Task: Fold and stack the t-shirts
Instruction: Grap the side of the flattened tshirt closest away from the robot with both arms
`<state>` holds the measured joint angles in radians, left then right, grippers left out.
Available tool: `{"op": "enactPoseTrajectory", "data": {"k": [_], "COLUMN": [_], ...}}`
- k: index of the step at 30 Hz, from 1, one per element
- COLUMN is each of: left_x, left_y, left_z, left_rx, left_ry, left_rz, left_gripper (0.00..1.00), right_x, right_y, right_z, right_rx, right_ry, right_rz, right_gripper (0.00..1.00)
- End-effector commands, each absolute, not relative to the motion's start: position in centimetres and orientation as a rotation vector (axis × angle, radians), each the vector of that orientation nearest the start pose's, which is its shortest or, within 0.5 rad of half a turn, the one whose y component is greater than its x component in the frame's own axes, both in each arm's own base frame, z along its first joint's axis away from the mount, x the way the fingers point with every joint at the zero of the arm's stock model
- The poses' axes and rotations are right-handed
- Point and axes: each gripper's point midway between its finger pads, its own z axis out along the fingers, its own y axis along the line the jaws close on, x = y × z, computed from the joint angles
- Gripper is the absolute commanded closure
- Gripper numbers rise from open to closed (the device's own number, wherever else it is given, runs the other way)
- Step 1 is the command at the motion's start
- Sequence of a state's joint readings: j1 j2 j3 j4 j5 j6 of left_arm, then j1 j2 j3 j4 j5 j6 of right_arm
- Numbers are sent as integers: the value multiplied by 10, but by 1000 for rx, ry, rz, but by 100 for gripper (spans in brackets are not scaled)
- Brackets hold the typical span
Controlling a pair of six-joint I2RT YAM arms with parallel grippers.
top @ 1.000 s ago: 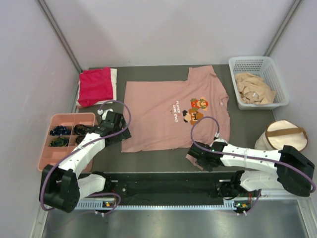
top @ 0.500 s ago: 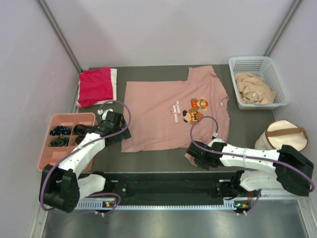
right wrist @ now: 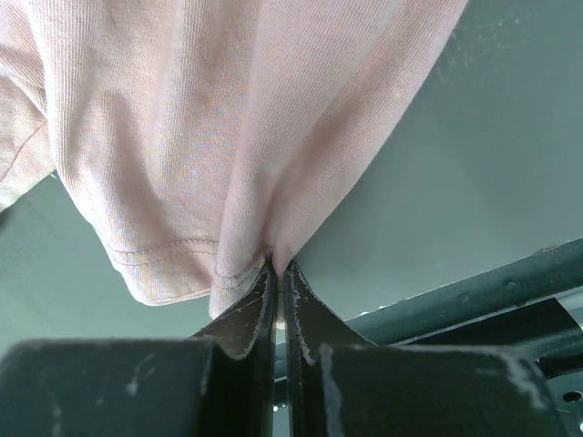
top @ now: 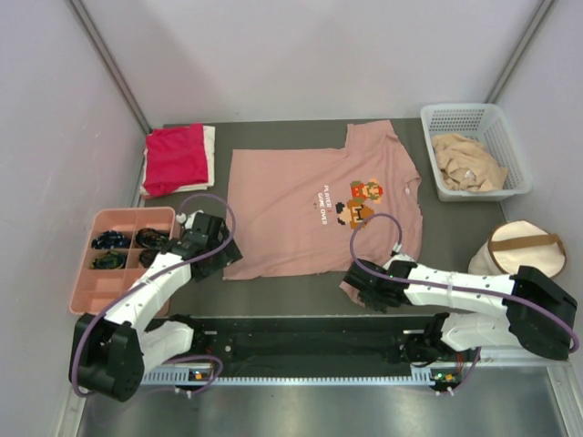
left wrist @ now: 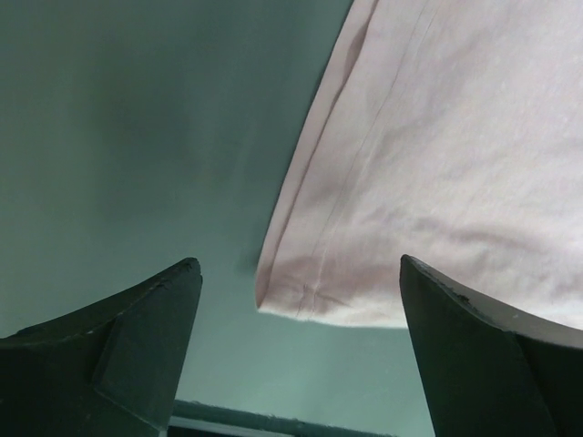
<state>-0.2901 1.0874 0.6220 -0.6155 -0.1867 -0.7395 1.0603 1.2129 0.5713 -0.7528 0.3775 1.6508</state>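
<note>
The dusty-pink t-shirt [top: 310, 214] with a pixel-art print lies spread flat in the middle of the table. My right gripper [top: 357, 289] is shut on its near right hem, pinching a fold of the pink cloth [right wrist: 228, 164]. My left gripper [top: 221, 258] is open, its jaws wide apart over the shirt's near left corner [left wrist: 301, 296], which lies flat on the table between them. A red t-shirt [top: 175, 157] lies folded on a white one [top: 210, 146] at the back left. A tan t-shirt [top: 466, 162] sits crumpled in a basket.
A white mesh basket [top: 428, 123] stands at the back right. A round cream bag [top: 515, 248] with a brown strap lies at the right. A pink compartment tray [top: 111, 287] with dark items sits at the left. A black rail [top: 301, 346] runs along the near edge.
My left gripper has moved toward the near edge, still over the shirt's corner. My right gripper has closed on the hem.
</note>
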Motion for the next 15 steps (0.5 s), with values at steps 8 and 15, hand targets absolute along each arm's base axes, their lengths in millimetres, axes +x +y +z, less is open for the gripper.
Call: {"op": "enactPoseTrajectory", "data": {"k": [8, 15], "left_x": [194, 192], "left_y": [-76, -76], "left_z": [33, 30], "left_rx": [-804, -807], "left_ry": [2595, 2602], "left_rz": [-230, -227], "left_gripper": [14, 26], "right_x": [124, 123], "right_y": [169, 167], "right_z": [20, 18], "right_rx": [801, 800], "right_ry": [2599, 2601], "right_rz": [120, 111], "right_gripper": [100, 100]}}
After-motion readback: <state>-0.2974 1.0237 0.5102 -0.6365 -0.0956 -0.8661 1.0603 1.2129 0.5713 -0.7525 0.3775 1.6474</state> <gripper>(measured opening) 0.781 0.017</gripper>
